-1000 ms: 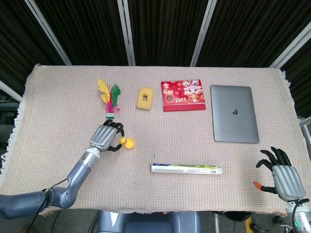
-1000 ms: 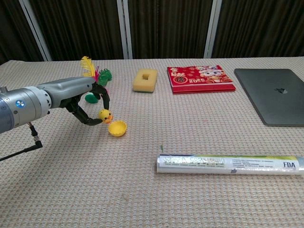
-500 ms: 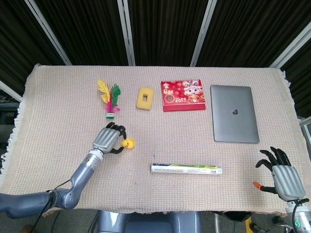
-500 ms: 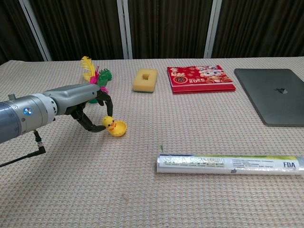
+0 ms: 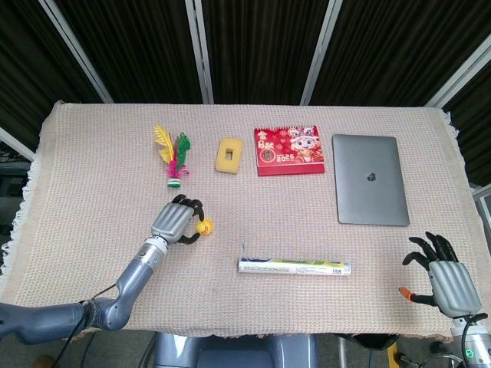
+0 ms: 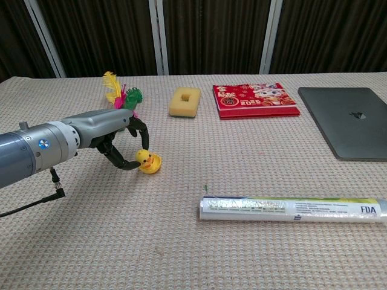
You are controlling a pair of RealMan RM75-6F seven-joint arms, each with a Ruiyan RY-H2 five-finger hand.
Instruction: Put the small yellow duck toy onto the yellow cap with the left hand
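Note:
The small yellow duck toy [image 6: 143, 157] sits in the yellow cap [image 6: 155, 164], left of the table's middle. My left hand [image 6: 123, 143] curls around the duck, with one finger on its head and the thumb low at its side, still pinching it. In the head view the duck [image 5: 202, 225] and the cap's rim [image 5: 209, 226] show just right of the left hand [image 5: 175, 222]. My right hand [image 5: 446, 274] is held above the table's near right corner with its fingers spread and nothing in it.
A feather shuttlecock [image 5: 173, 157], a yellow sponge [image 5: 227, 155], a red calendar [image 5: 289, 150] and a grey laptop [image 5: 370, 179] lie along the back. A wrapped roll [image 5: 294, 267] lies in front, right of the cap.
My left hand has carried the duck to the right and down, from beside the cap onto it. The right hand has stayed where it was.

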